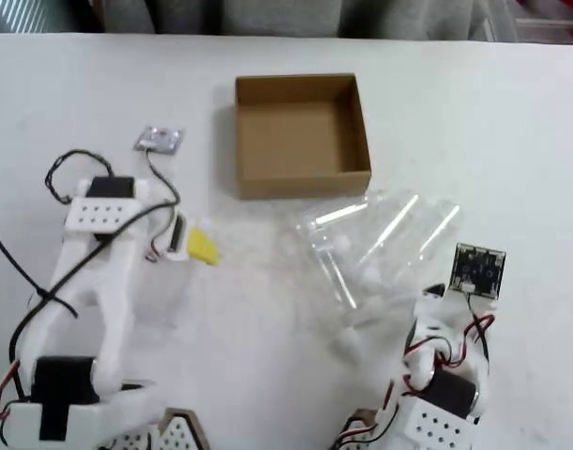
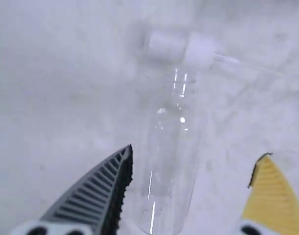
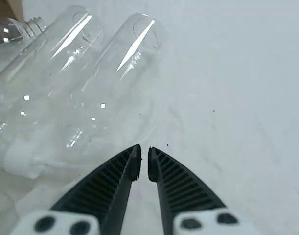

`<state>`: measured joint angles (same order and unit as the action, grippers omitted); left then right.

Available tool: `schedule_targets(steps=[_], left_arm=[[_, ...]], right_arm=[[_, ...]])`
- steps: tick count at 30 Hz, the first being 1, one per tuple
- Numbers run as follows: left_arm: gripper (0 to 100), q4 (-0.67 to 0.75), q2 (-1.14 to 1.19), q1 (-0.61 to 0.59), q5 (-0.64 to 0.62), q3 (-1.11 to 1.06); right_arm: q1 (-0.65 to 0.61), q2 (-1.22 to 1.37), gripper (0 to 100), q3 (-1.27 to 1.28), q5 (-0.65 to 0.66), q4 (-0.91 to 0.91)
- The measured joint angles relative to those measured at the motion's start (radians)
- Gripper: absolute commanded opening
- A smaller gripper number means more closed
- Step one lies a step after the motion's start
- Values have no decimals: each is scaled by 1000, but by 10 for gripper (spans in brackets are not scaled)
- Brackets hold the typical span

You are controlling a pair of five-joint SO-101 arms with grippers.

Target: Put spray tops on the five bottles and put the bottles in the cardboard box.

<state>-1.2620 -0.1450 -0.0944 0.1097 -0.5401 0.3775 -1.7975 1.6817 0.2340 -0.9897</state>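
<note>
While the left gripper [image 2: 196, 152] holds its jaws apart around a capped bottle [image 2: 171, 142] lying left of the cardboard box [image 1: 305, 184] - grasp step, I judge - next it must close and lift. Right gripper [image 3: 143, 164] is nearly together, beside the bottle pile [image 1: 380, 248] in front of the box.

2 white arms [image 1: 103, 281], black motors [image 1: 56, 398], black and red cables [image 1: 23, 274], ribbed fingers [image 3: 115, 188]

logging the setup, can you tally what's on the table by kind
cardboard box: 1
clear bottles: at least 4, 1 by the left gripper, 3 or more overlapping in the pile
white spray tops: at least 2
robot arms: 2
total: at least 9
</note>
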Motion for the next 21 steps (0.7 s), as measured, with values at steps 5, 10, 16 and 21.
schedule_targets(steps=[5,10,16,21], left_arm=[[377,2,170,0,14,81],[375,0,247,0,14,118],[286,9,258,2,25,118],[310,54,258,6,54,115]], right_arm=[[0,0,18,0,0,0],[0,0,18,0,0,0],[0,0,18,0,0,0],[0,0,18,0,0,0]])
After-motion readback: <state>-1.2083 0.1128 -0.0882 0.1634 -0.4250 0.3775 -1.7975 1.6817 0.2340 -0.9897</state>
